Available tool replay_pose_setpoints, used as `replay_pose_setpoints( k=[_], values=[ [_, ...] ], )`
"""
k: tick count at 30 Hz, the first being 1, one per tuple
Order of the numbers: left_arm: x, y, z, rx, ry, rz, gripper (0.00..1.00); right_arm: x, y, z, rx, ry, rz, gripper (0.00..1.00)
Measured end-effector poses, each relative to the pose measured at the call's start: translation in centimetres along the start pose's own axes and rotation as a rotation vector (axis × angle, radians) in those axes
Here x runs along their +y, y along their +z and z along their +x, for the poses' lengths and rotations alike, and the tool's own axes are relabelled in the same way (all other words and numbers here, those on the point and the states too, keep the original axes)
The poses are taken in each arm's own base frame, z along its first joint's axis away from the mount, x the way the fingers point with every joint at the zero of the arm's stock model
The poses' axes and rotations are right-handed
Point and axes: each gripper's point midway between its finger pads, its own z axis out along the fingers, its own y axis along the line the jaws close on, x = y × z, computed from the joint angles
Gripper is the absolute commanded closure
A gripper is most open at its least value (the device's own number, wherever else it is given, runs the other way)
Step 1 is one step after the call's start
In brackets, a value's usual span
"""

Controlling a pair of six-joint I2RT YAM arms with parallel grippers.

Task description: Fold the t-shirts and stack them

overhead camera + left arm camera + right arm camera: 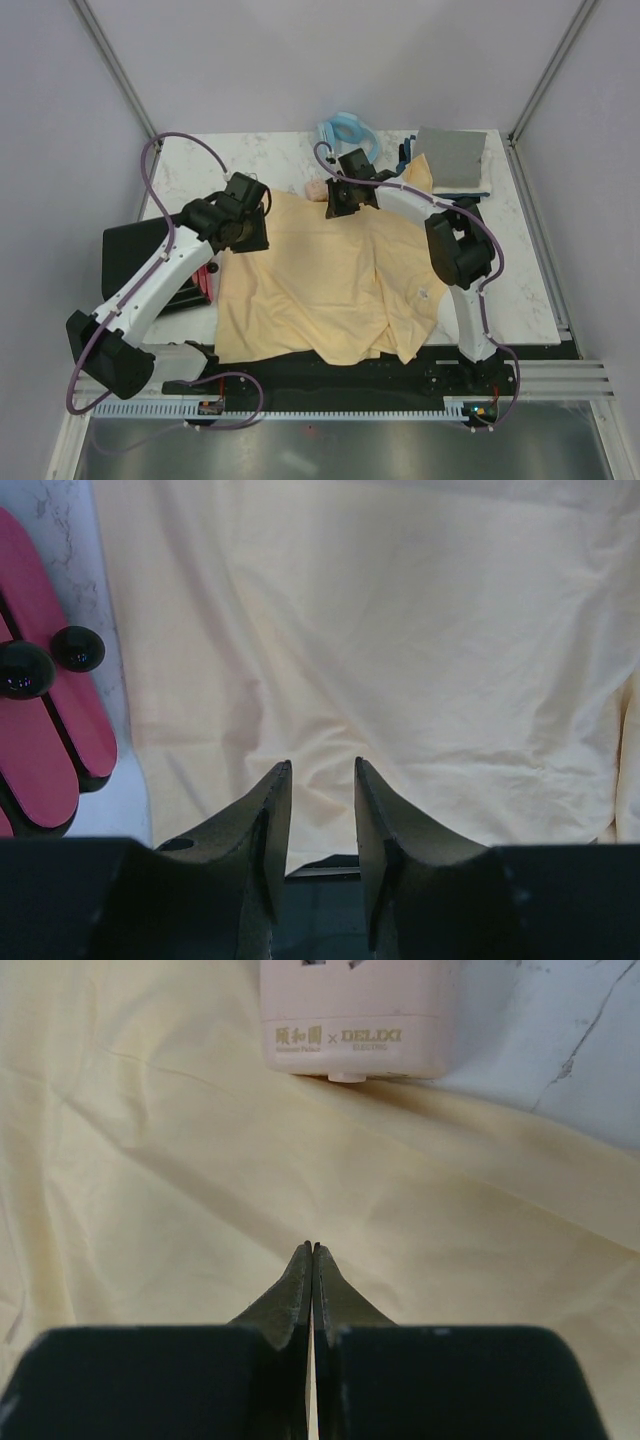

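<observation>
A large pale yellow t-shirt (320,275) lies spread and wrinkled over the middle of the table. My right gripper (336,205) is at its far edge, its jaws shut. In the right wrist view the right gripper (312,1247) has its tips just above the yellow cloth (150,1160), and creases run in toward them. My left gripper (250,235) hovers over the shirt's left edge. In the left wrist view the left gripper (323,765) is open with only the yellow cloth (400,630) behind the gap. A folded grey t-shirt (450,158) lies at the back right.
A black box with a pink-red side (150,262) sits at the left, close to the left arm; its pink-red side (45,730) shows in the left wrist view. A light blue ring (348,130) lies at the back. A small pale device (355,1020) rests just beyond the right fingertips.
</observation>
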Motion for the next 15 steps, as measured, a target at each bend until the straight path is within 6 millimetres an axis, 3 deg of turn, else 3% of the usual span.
replay_pose_setpoints(
  k=[5, 15],
  values=[
    [0.7, -0.4, 0.7, -0.006, -0.010, -0.006, 0.61, -0.1, 1.1, 0.6, 0.007, -0.004, 0.016, 1.00],
    [1.4, -0.3, 1.7, 0.006, -0.033, -0.028, 0.61, 1.1, 1.0, -2.6, -0.079, -0.026, -0.001, 1.00]
  ],
)
